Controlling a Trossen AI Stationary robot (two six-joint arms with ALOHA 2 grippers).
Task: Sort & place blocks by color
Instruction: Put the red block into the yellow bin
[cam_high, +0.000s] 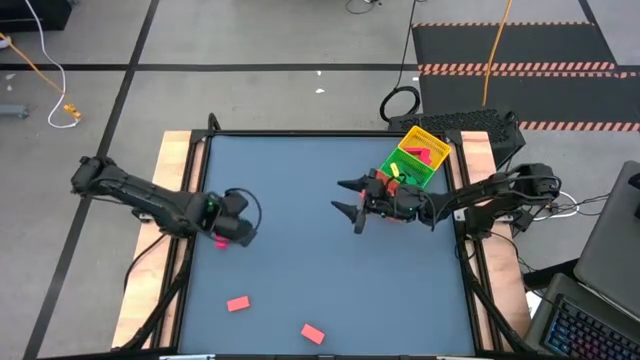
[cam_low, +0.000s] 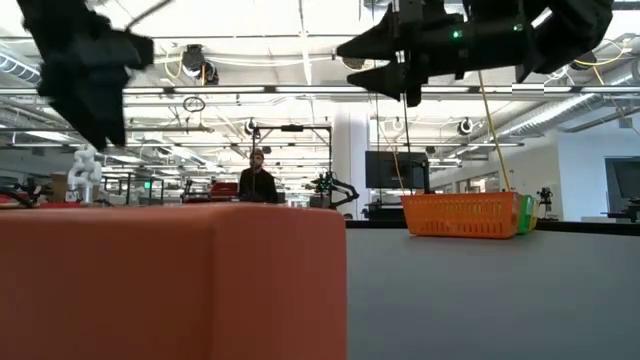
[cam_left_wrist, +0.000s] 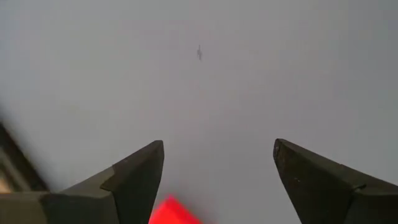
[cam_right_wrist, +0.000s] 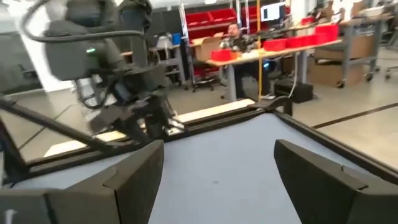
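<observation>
Blocks: one red (cam_high: 218, 240) under the left gripper (cam_high: 226, 236) near the table's (cam_high: 300, 240) left edge; two red (cam_high: 238, 303) (cam_high: 312, 333) by the front edge. Left jaws spread, holding nothing. Right gripper (cam_high: 349, 197) mid-table, spread, empty, beside the tray (cam_high: 438, 139). Wide bare surface between.

Blocks, high view. Three red/pink blocks lie loose on the bench. The first pink block (cam_high: 218, 241) sits at about 9 o'clock on the bench, partly hidden, only a sliver visible; it shows as a red corner (cam_left_wrist: 171, 211) in the left wrist view. The second pink block (cam_high: 238, 303), a short flat bar, lies at about 7 o'clock. The third red block (cam_high: 312, 333), a short bar turned slightly askew, lies at about 6 o'clock near the bench edge. Further red and green blocks (cam_high: 412, 165) sit clustered together at about 2 o'clock.
</observation>
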